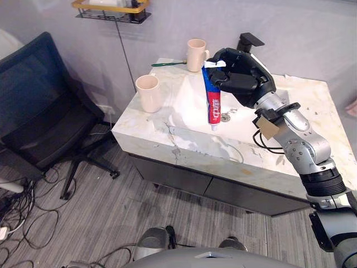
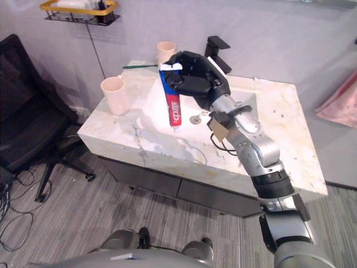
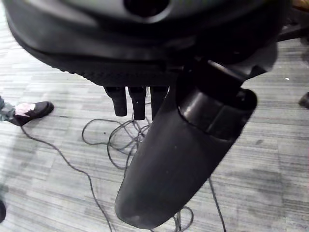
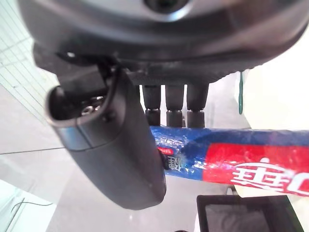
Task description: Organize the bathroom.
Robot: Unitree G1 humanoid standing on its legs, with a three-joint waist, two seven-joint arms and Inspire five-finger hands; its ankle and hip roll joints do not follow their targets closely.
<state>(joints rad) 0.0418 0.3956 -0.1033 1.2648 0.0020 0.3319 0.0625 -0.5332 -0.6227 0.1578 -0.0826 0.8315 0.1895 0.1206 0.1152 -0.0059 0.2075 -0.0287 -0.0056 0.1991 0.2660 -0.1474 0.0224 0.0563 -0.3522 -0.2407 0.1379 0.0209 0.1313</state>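
Marble worktop carries a cup near its left edge; above the sink, our right hand pinches the toothpaste tube near its flat crimped end, hanging down; we judge it light, soft, squeezable

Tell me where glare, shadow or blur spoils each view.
Left eye view: the sink basin glares white behind the toothpaste tube. Right eye view: the same washed-out basin. Right wrist view: the right robot hand is close and soft-edged, with a bright background. Left wrist view: the left robot hand is a dark blur over the sharper floor.
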